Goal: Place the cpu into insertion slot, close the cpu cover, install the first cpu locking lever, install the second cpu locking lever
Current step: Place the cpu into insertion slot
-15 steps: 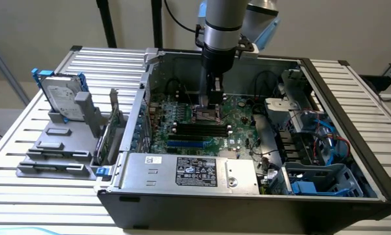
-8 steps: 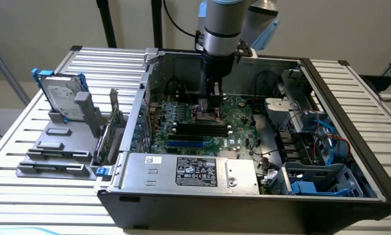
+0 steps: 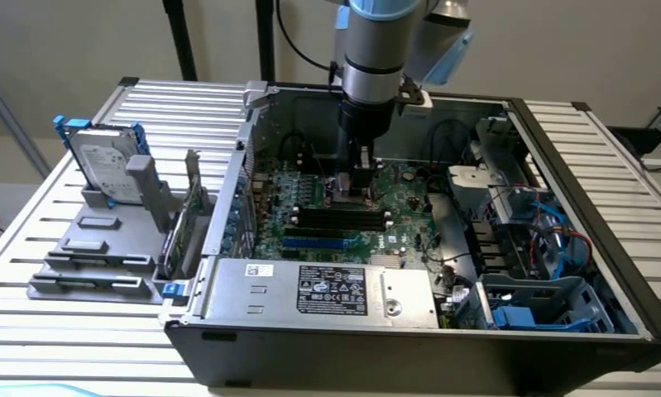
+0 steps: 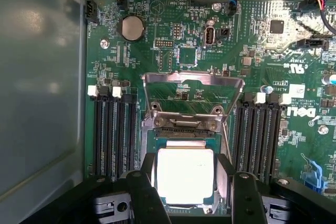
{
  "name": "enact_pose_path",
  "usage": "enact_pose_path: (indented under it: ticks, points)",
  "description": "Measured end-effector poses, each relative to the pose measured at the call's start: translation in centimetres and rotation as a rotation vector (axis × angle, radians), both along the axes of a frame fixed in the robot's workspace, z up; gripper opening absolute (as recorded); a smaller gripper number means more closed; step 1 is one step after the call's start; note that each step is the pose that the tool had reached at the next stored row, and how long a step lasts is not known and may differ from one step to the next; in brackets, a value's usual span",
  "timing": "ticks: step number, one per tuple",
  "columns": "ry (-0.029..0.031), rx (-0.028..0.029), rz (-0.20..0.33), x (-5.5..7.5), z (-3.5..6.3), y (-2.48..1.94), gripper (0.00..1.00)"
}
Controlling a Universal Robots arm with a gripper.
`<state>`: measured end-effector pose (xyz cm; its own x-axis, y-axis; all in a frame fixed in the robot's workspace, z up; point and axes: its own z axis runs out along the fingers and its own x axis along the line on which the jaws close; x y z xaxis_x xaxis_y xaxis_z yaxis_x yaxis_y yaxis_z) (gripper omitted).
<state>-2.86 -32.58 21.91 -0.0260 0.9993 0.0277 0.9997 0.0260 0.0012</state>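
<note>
Claw (image 4: 187,167) is spread wide, one finger at each side of the cpu (image 4: 185,177), which lies flat in the insertion slot (image 4: 184,136). Just beyond, the cpu cover (image 4: 193,78) stands tilted up, open. Black memory slots (image 4: 111,129) flank the socket.

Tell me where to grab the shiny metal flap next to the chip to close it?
Probably the free bar of the flap, the one farthest from its hinge, coming from above. It stands tipped up off the board, a thin frame with an open middle, so that bar is clear to pinch and swings it over the chip.
</note>
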Motion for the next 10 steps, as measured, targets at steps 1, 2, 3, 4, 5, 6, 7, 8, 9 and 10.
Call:
enact_pose_path:
  ticks: [1,2,3,4,5,6,7,8,9,10]
  points:
    - [0.0003,-0.0001,0.000,0.00,-0.07,0.00,0.55]
    - [0.0004,-0.0001,0.000,0.00,-0.10,0.00,0.55]
    - [0.0004,-0.0001,0.000,0.00,-0.15,0.00,0.55]
    - [0.0004,-0.0001,-0.001,0.00,-0.20,0.00,0.55]
    - [0.0004,0.0000,-0.003,0.00,-0.27,0.00,0.55]
    - [0.0005,-0.0001,-0.005,0.00,-0.34,0.00,0.55]
    - [0.0005,-0.0001,-0.008,-0.01,-0.41,0.00,0.55]
    - [0.0005,-0.0001,-0.011,-0.02,-0.47,0.00,0.55]
    - [0.0004,0.0000,-0.014,-0.03,-0.52,0.00,0.55]
    - [0.0005,-0.0002,-0.016,-0.04,-0.54,-0.01,0.55]
